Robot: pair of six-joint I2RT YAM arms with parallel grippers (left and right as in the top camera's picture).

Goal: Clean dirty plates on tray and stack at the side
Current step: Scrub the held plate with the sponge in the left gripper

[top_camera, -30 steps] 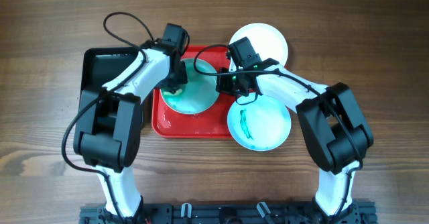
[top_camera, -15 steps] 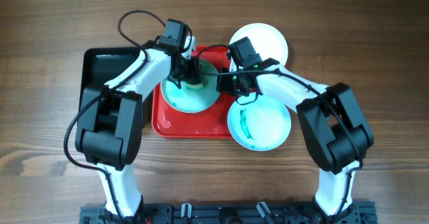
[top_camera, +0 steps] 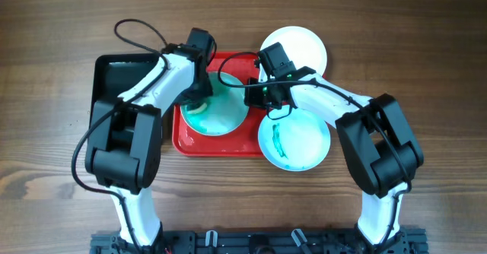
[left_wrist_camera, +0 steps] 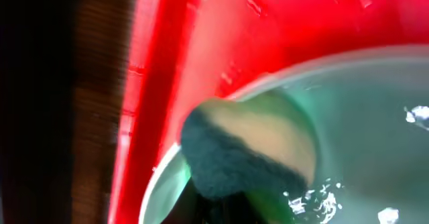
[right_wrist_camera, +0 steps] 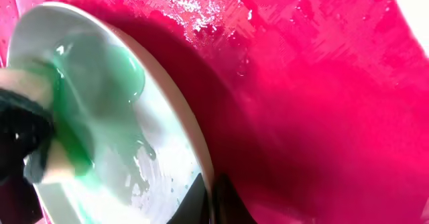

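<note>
**Two arms on one plate: sponge at the left, grip on the right rim**

Wooden table (top_camera: 426,56) carries the red tray (top_camera: 221,144) at centre, with a black tray (top_camera: 110,75) just off its left side. One aqua plate (top_camera: 224,109) lies on the red tray, toward its far edge. A white plate (top_camera: 300,45) sits off the tray to the far right. A streaked aqua plate (top_camera: 293,140) lies at the tray's near right corner, green marks on its face and its rim overlapping the tray's edge.

The right gripper (top_camera: 253,96) is closed on the right rim of the aqua plate. The right wrist view shows its fingers pinching the edge and that side raised off the tray, so the plate tilts down toward the left. The left gripper (top_camera: 199,100) is clamped on a sponge (left_wrist_camera: 248,150), which it presses onto the plate just inside the left rim.

A green film (right_wrist_camera: 100,83) spreads rightward from the sponge across the plate's face. The unwiped area therefore lies to the right of the left gripper, between the two grippers. The plate is round, so no long axis governs the stroke. The left arm alone carries the sponge, and the likely next stroke runs from the left rim toward the held right rim.
</note>
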